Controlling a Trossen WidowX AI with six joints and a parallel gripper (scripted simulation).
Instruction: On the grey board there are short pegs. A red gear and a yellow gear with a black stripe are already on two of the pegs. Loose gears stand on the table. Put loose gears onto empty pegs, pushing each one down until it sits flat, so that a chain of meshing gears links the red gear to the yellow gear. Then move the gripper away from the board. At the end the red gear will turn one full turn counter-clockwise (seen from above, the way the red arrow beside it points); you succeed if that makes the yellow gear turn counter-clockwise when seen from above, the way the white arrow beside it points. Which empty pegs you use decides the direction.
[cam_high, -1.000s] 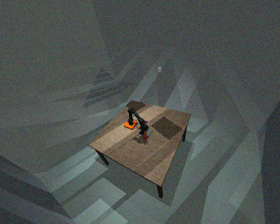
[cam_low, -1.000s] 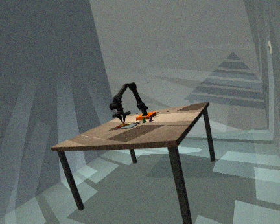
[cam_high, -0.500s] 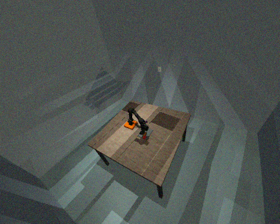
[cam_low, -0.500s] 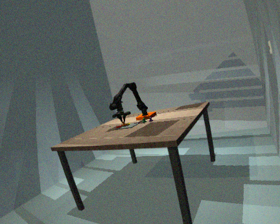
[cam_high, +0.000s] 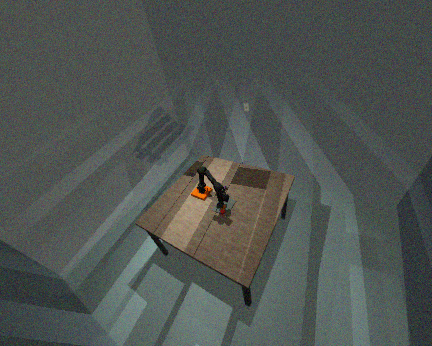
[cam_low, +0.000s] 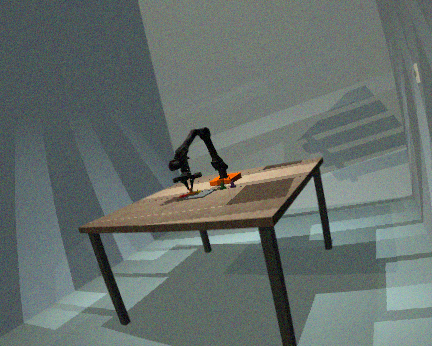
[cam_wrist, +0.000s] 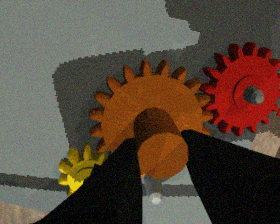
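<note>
My gripper is shut on the knob of an orange gear, low over the grey board. The red gear is on its peg, right of the orange gear in the wrist view; their teeth meet or overlap there. The yellow gear is at the lower left, partly hidden by a finger and close to the orange rim. A bare peg shows below the knob. I cannot tell whether the orange gear is on a peg or flat.
A green loose gear and a purple loose gear stand on the table between the board and the orange arm base. Dark shadows cross the board and table.
</note>
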